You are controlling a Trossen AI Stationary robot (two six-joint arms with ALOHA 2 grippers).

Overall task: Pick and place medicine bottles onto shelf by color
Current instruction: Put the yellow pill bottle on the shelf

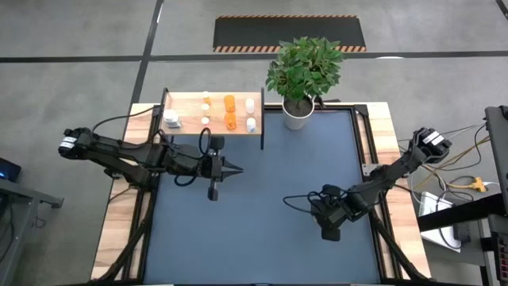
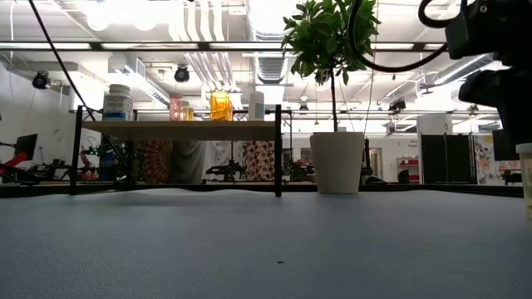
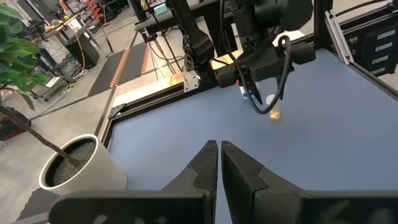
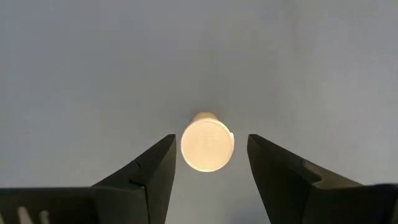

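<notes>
Right pincer (image 4: 210,155) released, fingers either side of a pale-capped bottle (image 4: 207,144) without touching; left pincer (image 3: 219,163) clenched empty, near the shelf (image 1: 213,113).

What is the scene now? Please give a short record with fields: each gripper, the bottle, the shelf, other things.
left gripper: shut, empty, above the table in front of the shelf
right gripper: open, pointing down, fingers on either side of a bottle, not touching it
bottle: pale cap seen from above, standing on the table
shelf: at the table's far left, holds white and orange bottles
plant pot: white, right of the shelf
</notes>
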